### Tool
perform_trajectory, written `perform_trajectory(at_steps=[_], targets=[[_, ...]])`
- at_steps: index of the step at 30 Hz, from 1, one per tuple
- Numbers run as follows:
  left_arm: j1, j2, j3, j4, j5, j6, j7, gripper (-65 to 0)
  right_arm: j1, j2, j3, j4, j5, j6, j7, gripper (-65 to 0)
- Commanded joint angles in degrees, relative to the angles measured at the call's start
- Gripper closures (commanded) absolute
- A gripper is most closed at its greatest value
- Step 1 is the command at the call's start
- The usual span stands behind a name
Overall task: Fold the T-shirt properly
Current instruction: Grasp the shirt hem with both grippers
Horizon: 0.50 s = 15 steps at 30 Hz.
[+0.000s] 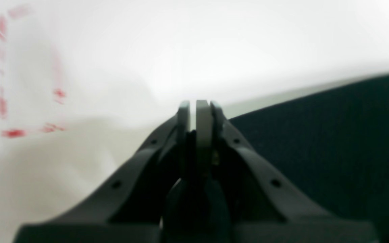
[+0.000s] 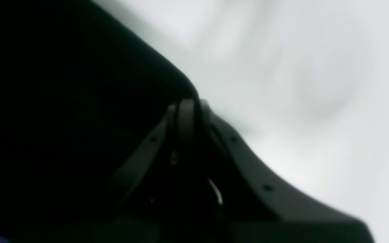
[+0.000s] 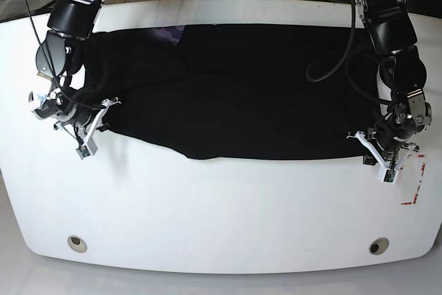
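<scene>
T-shirt (image 3: pixel 235 88): spread flat across table (image 3: pixel 221 212), near hem held | left gripper (image 1: pixel 197 107): pads nearly together, holding cloth edge | right gripper (image 2: pixel 189 106): shut | advice: keep both hem corners even while lifting.

– Where are your arms? Your black left end effector (image 1: pixel 198 111) hangs low, wrist bent down, fingers nearly closed.
– And your black right end effector (image 2: pixel 189 111)? Also lowered, fingers pressed together.

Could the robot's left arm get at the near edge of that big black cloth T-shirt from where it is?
Yes: the left gripper already holds the black cloth T-shirt's near corner, with cloth next to it.
</scene>
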Motion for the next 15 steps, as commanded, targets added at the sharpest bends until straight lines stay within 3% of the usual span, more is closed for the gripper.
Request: perform_trajectory(at_steps=[1,9,15], targets=[[0.4,-0.7,-0.4,6.3,-0.1,0.1,0.8,0.0,-0.2,1.2,0.5,6.0,0.9,-0.1,0.4,0.0],[7.2,-0.7,-0.5,17.0,-0.1,0.1,3.6,0.0,-8.4,0.9,0.6,21.4,1.0,-0.1,-4.5,-0.5],[11.6,-0.8,-1.5,17.7,-0.1,0.1,3.6,0.0,-16.6,0.6,1.7,27.6,1.1,-0.1,-4.7,-21.1]])
